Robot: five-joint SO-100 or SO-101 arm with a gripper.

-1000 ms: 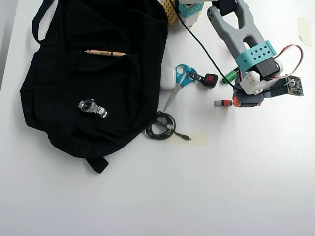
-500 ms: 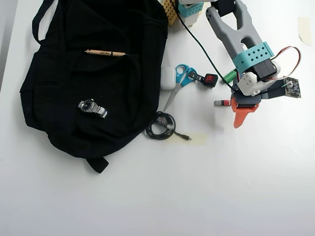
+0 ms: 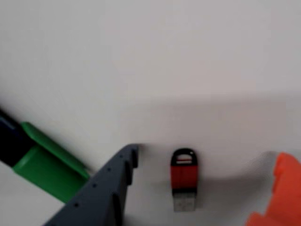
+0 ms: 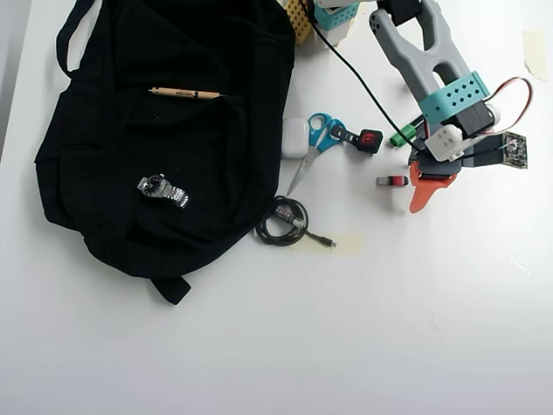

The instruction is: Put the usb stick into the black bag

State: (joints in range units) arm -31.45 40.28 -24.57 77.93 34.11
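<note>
The usb stick [image 4: 391,181], small and red with a silver end, lies on the white table right of the scissors. In the wrist view the usb stick [image 3: 184,179] sits on the table between my grey finger [image 3: 108,188] and my orange finger [image 3: 280,197], touching neither. My gripper [image 3: 207,157] is open. From overhead the gripper [image 4: 413,186] hovers just right of the stick, with its orange finger [image 4: 421,192] pointing down the picture. The black bag [image 4: 164,130] lies flat at the left, far from the gripper.
A green marker [image 4: 402,136] and a black block with a red button [image 4: 369,139] lie just above the stick. Blue scissors [image 4: 315,143], a white case [image 4: 295,138] and a coiled cable [image 4: 282,221] lie beside the bag. A watch [image 4: 162,190] and a pencil [image 4: 184,92] rest on the bag.
The orange finger has swung out, so the gripper went from shut to open. The wrist has shifted slightly to the right. The usb stick has not moved.
</note>
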